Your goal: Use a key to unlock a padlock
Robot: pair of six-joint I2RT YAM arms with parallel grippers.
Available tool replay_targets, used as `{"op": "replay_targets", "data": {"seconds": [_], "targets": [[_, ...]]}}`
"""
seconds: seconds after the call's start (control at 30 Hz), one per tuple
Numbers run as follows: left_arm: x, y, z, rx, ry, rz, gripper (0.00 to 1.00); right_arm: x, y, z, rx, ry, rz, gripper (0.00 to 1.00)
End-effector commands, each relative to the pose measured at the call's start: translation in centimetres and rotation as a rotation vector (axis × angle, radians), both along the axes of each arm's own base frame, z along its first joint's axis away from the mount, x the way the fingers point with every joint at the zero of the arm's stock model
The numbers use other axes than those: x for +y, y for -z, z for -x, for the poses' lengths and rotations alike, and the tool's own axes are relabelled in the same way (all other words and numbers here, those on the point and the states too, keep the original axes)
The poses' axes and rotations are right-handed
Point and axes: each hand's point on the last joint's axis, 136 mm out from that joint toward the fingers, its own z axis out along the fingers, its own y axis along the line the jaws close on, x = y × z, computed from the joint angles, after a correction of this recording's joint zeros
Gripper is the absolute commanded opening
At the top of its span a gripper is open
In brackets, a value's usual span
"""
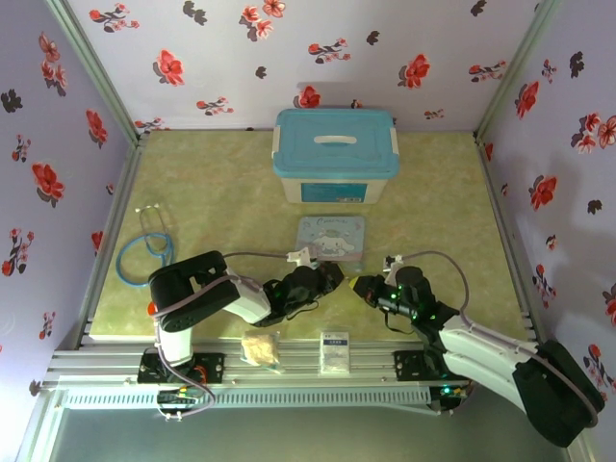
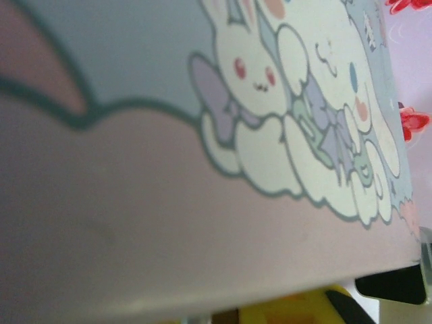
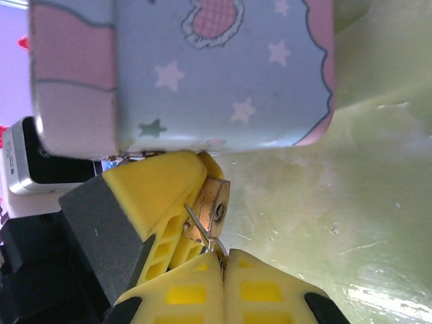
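— Where is the padlock?
— It is the little gold padlock (image 3: pixel 217 201) just beside the edge of the blue tin (image 3: pixel 202 67). My left fingers (image 3: pixel 158 189) pinch it at their tip.

— And the key?
— The key (image 3: pixel 201 228) is a thin bit of metal. My right fingers (image 3: pixel 223 264) are pressed tight together on one end of it. The other end reaches the face of the padlock, by the little round hole. I cannot tell if it is inside.

— Are your two sets of fingers close?
— Very close. From above, their tips almost meet, just in front of the tin, near the front of the green table (image 1: pixel 433 212).

— What does your left side see?
— The top of the tin, right up close and blurry, with a white bunny and a white puppy.

— What else is on the table?
— A big blue and white box (image 1: pixel 334 154) stands behind the tin. A blue tube (image 1: pixel 142 252) lies curled well off to the left.
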Motion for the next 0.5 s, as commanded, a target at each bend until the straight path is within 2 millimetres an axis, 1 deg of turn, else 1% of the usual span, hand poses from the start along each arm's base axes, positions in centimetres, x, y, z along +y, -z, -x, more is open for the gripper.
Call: {"op": "replay_targets", "data": {"seconds": [0.0,0.07,0.13,0.2,0.37,0.47], "targets": [[-0.7,0.5,0.8,0.080,0.029,0.051,0.00,-0.1,-0.3,-0.3,-0.002,-0.016,-0.017,0.00],[-0.2,1.9,0.9,0.114,0.022,-0.007,0.00,-0.4,0.0,-0.4,-0.002,-0.015,-0.003,0.00],[-0.1,2.7,1.0,0.129,0.026,-0.042,0.04,-0.8,0.2,-0.3,-0.002,-0.016,0.040,0.00],[0.2,3.7,1.2,0.157,0.023,-0.091,0.05,-1.1,0.1,-0.2,-0.012,-0.012,0.061,0.00],[1.5,5.8,1.3,0.200,0.013,-0.212,0.07,-1.7,-0.1,0.2,-0.027,-0.006,0.073,0.00],[2.2,6.7,1.4,0.219,0.007,-0.245,0.10,-1.8,-0.2,0.4,-0.039,-0.007,0.066,0.00]]}}
